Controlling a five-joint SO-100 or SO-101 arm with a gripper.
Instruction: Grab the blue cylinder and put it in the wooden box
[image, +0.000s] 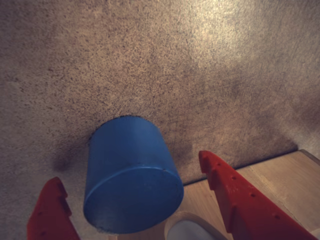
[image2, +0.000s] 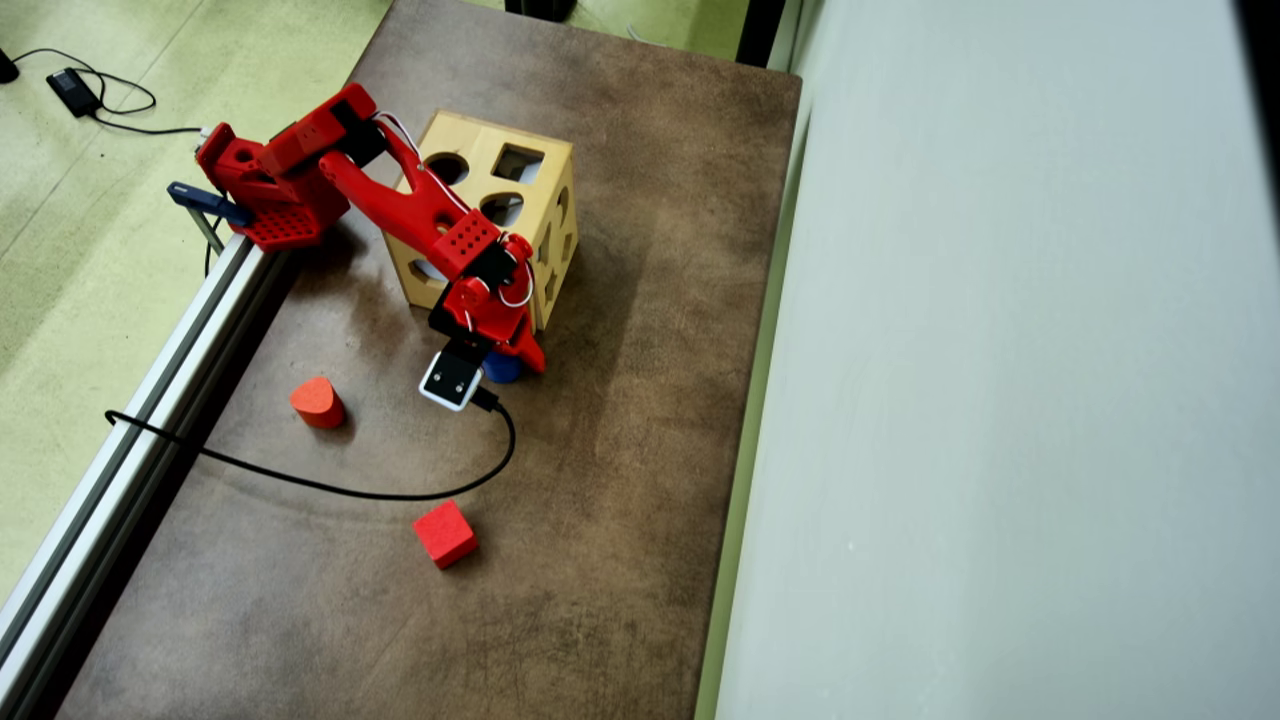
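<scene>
Mottled brown tabletop (image2: 620, 520) beside green floor (image2: 90, 230); claw (image: 135, 200) spread wide around blue cylinder (image: 131, 175).

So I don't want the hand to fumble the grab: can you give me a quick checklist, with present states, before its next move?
1. Blue cylinder between the fingers: ok in the wrist view, one red finger on each side.
2. Hand open wide enough: ok, gaps show on both sides.
3. Fingers touching the cylinder: not ok, neither touches yet.
4. Cylinder upright on the table: ok.
5. Clearance from the wooden box: cannot tell; its edge sits close beside the right finger in the wrist view.
6. Cable clear of the hand's path: ok; it trails away across the table.
</scene>
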